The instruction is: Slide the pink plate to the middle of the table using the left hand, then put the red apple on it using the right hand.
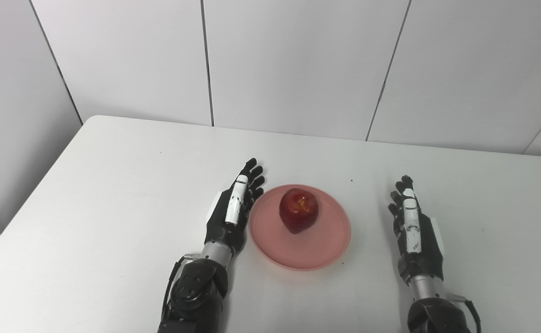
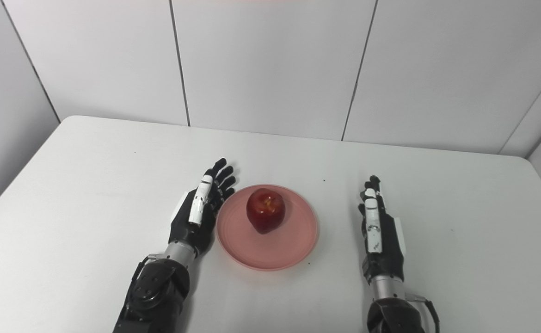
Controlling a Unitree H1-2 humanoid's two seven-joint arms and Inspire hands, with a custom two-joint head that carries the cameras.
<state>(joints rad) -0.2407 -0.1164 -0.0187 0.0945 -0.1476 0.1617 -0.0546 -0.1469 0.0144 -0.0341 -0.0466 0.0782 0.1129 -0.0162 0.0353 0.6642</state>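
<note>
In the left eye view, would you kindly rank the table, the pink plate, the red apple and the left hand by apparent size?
1. Table
2. Pink plate
3. Left hand, though it looks close to the plate in length, narrower
4. Red apple

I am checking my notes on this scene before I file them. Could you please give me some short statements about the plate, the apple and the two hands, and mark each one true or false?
1. The red apple lies on the round pink plate. True.
2. The right hand holds the apple. False: it is open and stands apart from the plate, holding nothing.
3. The left hand is next to the plate's left rim. True.
4. The plate sits at the far left corner of the white table. False: it is near the middle, between the two hands.
5. The left hand is closed into a fist. False: its fingers are stretched out.
</note>
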